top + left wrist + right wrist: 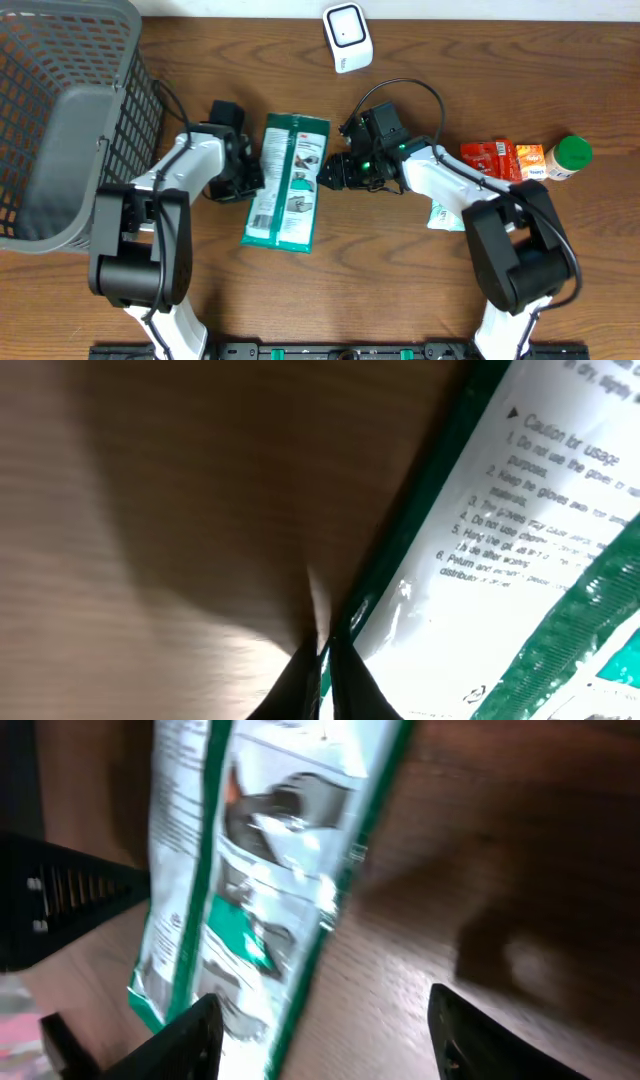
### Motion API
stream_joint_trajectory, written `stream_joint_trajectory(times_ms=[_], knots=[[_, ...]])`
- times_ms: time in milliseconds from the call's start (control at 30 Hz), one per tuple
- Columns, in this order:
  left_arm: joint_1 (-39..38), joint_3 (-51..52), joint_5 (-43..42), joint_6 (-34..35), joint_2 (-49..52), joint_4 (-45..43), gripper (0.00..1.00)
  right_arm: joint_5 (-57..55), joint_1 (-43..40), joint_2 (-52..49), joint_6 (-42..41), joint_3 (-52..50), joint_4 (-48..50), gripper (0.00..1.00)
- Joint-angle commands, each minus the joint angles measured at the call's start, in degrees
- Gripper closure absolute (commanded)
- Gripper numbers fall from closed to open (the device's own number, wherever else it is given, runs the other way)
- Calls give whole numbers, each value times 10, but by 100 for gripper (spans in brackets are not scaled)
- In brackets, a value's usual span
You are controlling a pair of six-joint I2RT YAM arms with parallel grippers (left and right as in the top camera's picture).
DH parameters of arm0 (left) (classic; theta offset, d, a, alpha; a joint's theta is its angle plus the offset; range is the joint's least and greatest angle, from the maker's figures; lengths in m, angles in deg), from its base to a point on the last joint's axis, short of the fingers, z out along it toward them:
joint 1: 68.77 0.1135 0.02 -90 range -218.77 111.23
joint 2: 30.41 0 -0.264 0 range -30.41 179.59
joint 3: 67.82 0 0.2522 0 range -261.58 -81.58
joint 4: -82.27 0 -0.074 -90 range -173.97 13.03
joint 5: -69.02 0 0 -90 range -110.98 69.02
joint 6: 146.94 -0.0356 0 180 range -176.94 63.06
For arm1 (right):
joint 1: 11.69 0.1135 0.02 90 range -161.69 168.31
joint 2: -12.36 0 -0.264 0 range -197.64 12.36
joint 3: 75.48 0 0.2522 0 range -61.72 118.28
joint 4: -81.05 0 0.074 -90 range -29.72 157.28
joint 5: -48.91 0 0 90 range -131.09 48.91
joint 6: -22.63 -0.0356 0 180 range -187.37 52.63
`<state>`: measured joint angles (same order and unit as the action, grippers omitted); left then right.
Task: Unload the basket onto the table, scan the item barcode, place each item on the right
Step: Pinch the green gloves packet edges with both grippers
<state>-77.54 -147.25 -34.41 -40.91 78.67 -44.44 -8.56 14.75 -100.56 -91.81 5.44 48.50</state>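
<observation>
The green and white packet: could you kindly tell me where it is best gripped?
Pinch the packet by a thin long edge, coming in low from the side; it lies flat on the table, so only its edges offer hold.

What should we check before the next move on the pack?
1. Left gripper shut at the near edge of the pack: ok.
2. Left gripper really pinching the film: cannot tell, since the fingertips meet right at the edge.
3. Right gripper open, with the pack's other edge between its fingers: ok.
4. Pack lifted off the table: not ok, it lies flat.
5. Barcode found: ok, its stripes show at the pack's lower left in the overhead view.
6. Scanner standing free at the far edge: ok.
</observation>
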Motion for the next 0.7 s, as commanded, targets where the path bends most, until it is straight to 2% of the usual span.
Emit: stream_joint_trajectory(times_ms=[0,333,633,667], knots=[[-23,15,-5,-7,38,-11,91,55,-1,-39,-14,-2,14,38],[-74,26,-5,12,39,-42,88,143,11,-103,-30,-2,84,37],[-92,30,-5,12,40,-52,88,143,13,-103,-16,-2,103,46],[-92,30,-5,12,40,-54,88,142,13,-103,-16,-2,103,50]])
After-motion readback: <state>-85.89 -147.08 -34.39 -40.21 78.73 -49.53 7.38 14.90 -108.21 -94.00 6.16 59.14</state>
